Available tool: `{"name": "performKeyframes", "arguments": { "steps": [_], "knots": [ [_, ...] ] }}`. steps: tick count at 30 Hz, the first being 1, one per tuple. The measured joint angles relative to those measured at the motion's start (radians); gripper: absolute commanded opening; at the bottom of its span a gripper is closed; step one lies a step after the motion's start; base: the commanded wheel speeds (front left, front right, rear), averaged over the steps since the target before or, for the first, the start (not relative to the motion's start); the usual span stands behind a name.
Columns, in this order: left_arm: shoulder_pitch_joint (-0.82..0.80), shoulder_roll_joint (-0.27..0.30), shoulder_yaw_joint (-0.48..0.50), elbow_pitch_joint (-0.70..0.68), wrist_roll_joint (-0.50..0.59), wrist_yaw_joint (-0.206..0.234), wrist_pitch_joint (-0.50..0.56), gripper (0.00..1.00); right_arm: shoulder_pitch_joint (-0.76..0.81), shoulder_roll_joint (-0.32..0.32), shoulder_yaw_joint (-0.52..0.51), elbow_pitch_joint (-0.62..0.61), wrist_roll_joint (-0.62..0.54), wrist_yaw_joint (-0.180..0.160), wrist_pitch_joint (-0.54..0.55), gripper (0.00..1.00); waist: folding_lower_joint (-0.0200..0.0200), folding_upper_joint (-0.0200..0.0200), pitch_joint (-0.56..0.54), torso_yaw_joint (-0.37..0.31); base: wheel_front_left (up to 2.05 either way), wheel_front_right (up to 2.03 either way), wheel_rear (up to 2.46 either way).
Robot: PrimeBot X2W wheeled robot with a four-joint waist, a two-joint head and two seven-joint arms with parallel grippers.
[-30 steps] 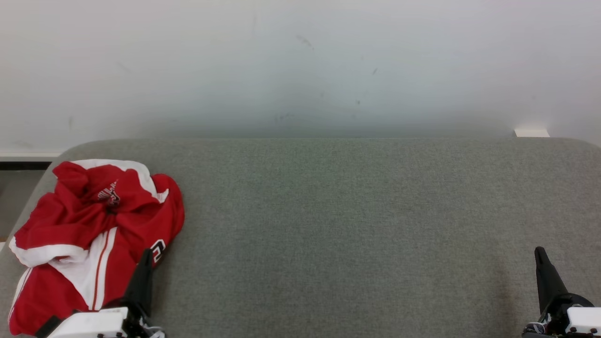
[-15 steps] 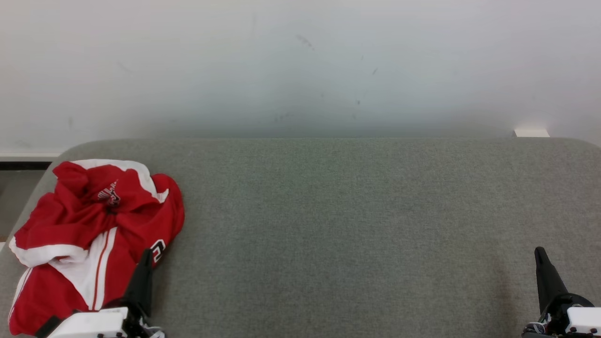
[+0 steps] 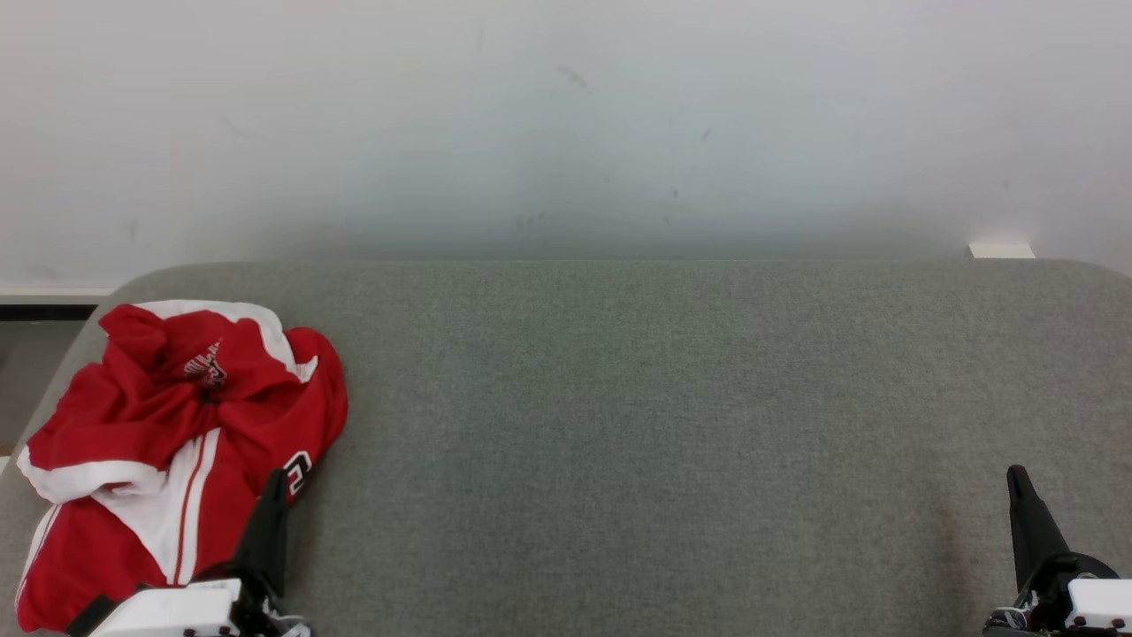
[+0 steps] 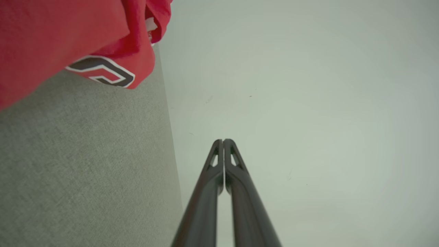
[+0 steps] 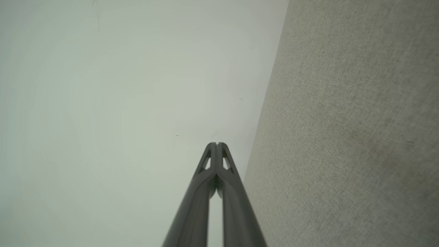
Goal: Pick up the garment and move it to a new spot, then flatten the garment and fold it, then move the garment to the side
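A crumpled red and white garment lies in a heap at the left end of the grey felt table. Its red hem with a black and white mark fills the upper left of the left wrist view. My left gripper stands shut at the lower left, its tips just off the garment's right edge, holding nothing. In its wrist view the two tips press together. My right gripper is shut and empty at the lower right, tips together in its own view.
A pale wall rises behind the table's far edge. A small white block sits at the far right edge. The table's left corner is rounded, with floor beyond it. Bare grey felt spans the middle and right.
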Motion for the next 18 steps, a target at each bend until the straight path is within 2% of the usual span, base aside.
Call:
{"name": "performKeyframes", "arguments": {
  "steps": [11, 12, 13, 14, 15, 18],
  "knots": [
    [0.000, 0.000, 0.000, 0.000, 0.000, 0.000, 0.000, 0.00, 0.000, 0.000, 0.000, 0.000, 0.000, 0.000, 0.000, 0.00, 0.0000, 0.0000, 0.000, 0.000, 0.00, 0.00, 0.00],
    [0.000, 0.000, 0.000, 0.000, 0.000, 0.000, 0.000, 1.00, 0.000, 0.000, 0.000, 0.000, 0.000, 0.000, 0.000, 1.00, 0.0000, 0.0000, 0.000, 0.000, 0.00, 0.00, 0.00],
    [0.002, -0.002, 0.000, 0.005, 0.000, 0.000, -0.001, 0.00, 0.002, 0.001, 0.001, 0.005, 0.000, 0.000, -0.001, 0.00, 0.0000, 0.0000, 0.000, 0.000, 0.00, 0.00, 0.00],
    [0.018, -0.007, -0.002, 0.023, 0.000, 0.003, -0.001, 0.00, 0.018, 0.007, 0.003, 0.020, 0.000, 0.000, -0.001, 0.00, 0.0000, 0.0000, 0.000, 0.000, 0.00, 0.00, 0.00],
    [0.018, -0.007, -0.002, 0.023, 0.000, 0.003, -0.001, 1.00, 0.018, 0.007, 0.003, 0.020, 0.000, 0.000, -0.001, 1.00, 0.0000, 0.0000, 0.000, 0.000, 0.00, 0.00, 0.00],
    [0.036, -0.012, -0.005, 0.037, 0.001, 0.005, -0.009, 1.00, 0.038, 0.015, 0.011, 0.033, 0.000, 0.000, -0.004, 1.00, 0.0000, 0.0000, 0.000, 0.000, 0.00, 0.00, 0.00]
  ]
}}
